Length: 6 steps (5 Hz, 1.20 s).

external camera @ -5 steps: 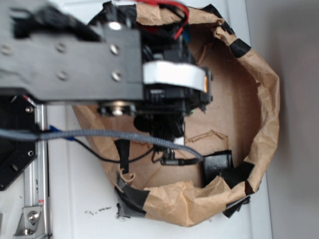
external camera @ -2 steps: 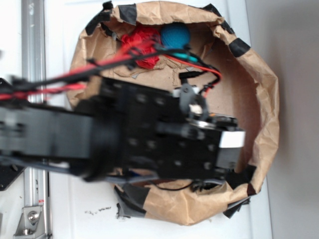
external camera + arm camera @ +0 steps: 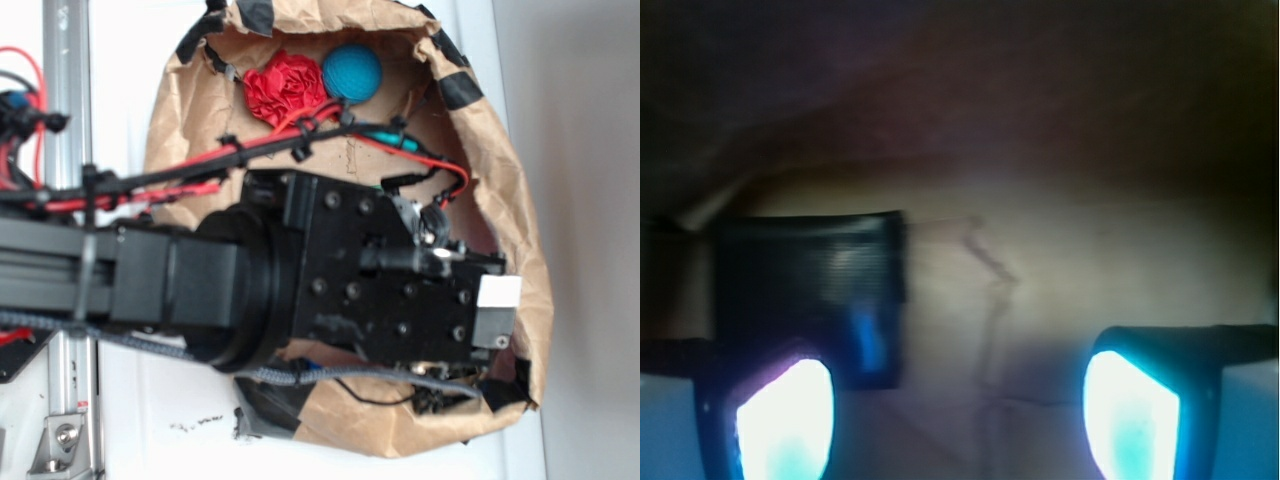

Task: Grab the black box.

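Black box lies half hidden behind the left fingertip, jaws spread wide.

A crumpled brown paper wall, patched with matt black tape strips, is being shown. Light is being reflected off the glossy black box. The gripper fingers are being lit glossy. A red ruffled cloth-like piece is being seen beside a matt, knit-textured blue ball.

Boxy black arm with screws, red and black cables, white tag.
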Available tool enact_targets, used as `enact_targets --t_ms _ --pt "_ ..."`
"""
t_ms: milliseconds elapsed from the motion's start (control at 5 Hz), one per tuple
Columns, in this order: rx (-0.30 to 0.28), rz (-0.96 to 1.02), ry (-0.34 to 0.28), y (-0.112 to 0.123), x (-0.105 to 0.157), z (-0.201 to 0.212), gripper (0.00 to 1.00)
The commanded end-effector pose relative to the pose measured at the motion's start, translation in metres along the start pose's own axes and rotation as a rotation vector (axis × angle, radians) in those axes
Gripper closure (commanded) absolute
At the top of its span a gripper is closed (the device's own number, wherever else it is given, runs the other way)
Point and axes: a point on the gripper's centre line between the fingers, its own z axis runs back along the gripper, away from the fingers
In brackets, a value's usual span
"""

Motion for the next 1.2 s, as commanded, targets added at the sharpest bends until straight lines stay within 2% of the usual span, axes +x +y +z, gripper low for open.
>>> enact_targets --t_ms 0,400,600,800,1000 --pt "-0.107 -0.05 -0.092 -0.024 0.018 0.009 0.0" --pt "-0.176 -0.08 -0.13 -0.041 0.022 -0.004 0.0" --pt "-0.267 -0.114 -0.146 -0.051 0.024 -0.008 0.0" --pt "-0.337 -0.166 -0.126 -0.057 0.016 -0.015 0.0" --pt "-0.322 -0.203 -0.055 -0.055 0.003 -0.022 0.0"
